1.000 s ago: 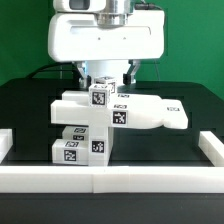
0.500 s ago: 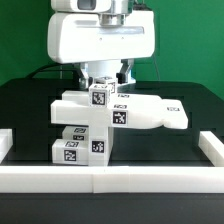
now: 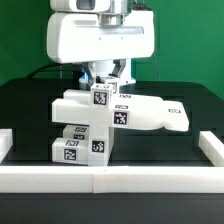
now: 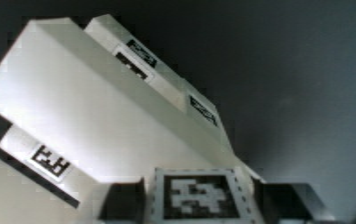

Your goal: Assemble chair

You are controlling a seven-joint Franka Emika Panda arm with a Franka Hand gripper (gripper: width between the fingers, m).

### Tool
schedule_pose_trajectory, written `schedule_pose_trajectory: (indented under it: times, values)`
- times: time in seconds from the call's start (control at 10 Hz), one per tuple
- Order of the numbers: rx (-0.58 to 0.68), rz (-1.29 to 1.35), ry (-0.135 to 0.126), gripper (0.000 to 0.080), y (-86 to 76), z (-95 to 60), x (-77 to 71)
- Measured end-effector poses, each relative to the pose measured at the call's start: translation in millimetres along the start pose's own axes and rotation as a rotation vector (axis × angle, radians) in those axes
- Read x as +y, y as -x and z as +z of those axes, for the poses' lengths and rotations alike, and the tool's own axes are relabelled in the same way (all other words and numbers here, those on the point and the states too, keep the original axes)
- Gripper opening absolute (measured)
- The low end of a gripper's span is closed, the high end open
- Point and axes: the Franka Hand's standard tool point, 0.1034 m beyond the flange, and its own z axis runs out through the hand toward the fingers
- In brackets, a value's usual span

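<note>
Matt white plastic chair point(image 3: 110, 115) pieces, paper-like black-and-white tag stickers point(image 4: 198, 194), glossy white end effector point(image 3: 103, 72), matt black table point(image 3: 30, 110)

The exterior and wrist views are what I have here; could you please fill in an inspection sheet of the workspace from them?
Surface: black table top, bordered by a low white rail along the front and both sides.
Job's things: partly built chair, white tagged pieces stacked and joined; a small tagged block sits on top, under the gripper.
Clutter: nothing seen.
Grippers: gripper sits right above the small block; the wrist view shows that block's tag between the dark fingers; they grip the block.
Cables: a dark cable runs behind the arm.
Surroundings: green backdrop.
</note>
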Motion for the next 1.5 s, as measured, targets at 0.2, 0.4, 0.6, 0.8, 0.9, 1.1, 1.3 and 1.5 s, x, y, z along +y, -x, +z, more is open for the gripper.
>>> schedule_pose_trajectory:
  times: [0.2,0.4,0.6,0.8,0.9,1.1,1.3,1.5]
  values:
    - [-0.001,0.108,-0.001,0.0288,1.7,0.0,1.6]
    - [-0.004,0.329,-0.005,0.0288,2.0,0.1,1.0]
    - [-0.005,0.522,-0.007,0.0289,2.5,0.1,1.4]
    - [-0.003,0.639,-0.01,0.0289,2.7,0.2,1.8]
    - [-0.002,0.735,-0.013,0.0289,2.3,0.3,1.4]
    - [-0.002,0.854,-0.013,0.0289,2.2,0.2,1.4]
    - [-0.003,1.024,-0.014,0.0289,1.6,0.1,0.9]
    - [-0.003,1.14,-0.015,0.0289,0.8,0.2,0.0]
